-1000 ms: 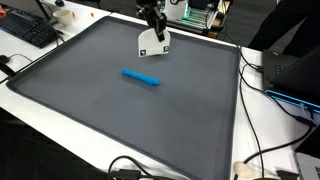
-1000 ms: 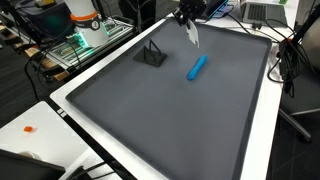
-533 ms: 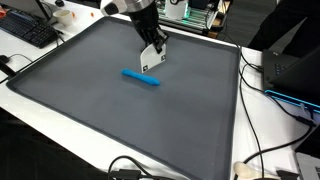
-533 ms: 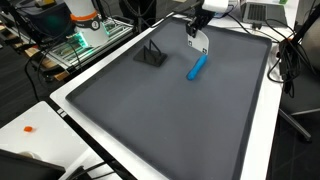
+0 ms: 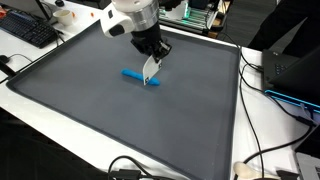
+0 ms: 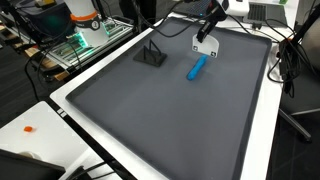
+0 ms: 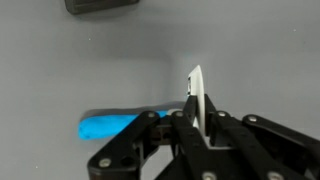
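Jaws clamped on a thin white card (image 7: 195, 85), held edge-on directly over the near end of the blue marker (image 7: 118, 127); whether they touch cannot be told. Marker lies flat on the grey desk (image 5: 90, 110). A small black stand (image 6: 152, 55) sits well apart.

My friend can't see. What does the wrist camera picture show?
A black pincer grips a thin white card, seen edge-on, above a gray mat. A blue stick lies on the mat, one end hidden behind the pincer, and a dark thing peeks in at the top edge.
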### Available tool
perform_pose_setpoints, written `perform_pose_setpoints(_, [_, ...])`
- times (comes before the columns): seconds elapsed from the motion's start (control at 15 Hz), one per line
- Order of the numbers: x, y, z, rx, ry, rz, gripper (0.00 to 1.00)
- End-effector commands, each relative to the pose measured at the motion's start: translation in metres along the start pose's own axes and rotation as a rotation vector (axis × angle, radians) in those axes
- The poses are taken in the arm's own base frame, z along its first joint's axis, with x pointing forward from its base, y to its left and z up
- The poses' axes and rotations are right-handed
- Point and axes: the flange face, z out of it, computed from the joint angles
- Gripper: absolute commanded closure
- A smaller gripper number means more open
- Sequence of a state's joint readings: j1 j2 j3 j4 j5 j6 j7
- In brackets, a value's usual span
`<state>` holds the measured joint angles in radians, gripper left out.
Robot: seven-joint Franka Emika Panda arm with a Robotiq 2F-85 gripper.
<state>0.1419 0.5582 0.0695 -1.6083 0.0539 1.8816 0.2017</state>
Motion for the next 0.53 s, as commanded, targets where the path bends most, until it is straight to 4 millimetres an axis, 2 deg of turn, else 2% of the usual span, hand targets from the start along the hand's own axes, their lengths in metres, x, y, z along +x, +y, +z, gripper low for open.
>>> perform_pose_setpoints(0.0, [0.0098,-0.0014,0.0022,-0.051,-0.004,-0.050,0.98])
perform_pose_setpoints(0.47, [0.0175,-0.0060,0.0100,-0.076,0.000,-0.100,0.98])
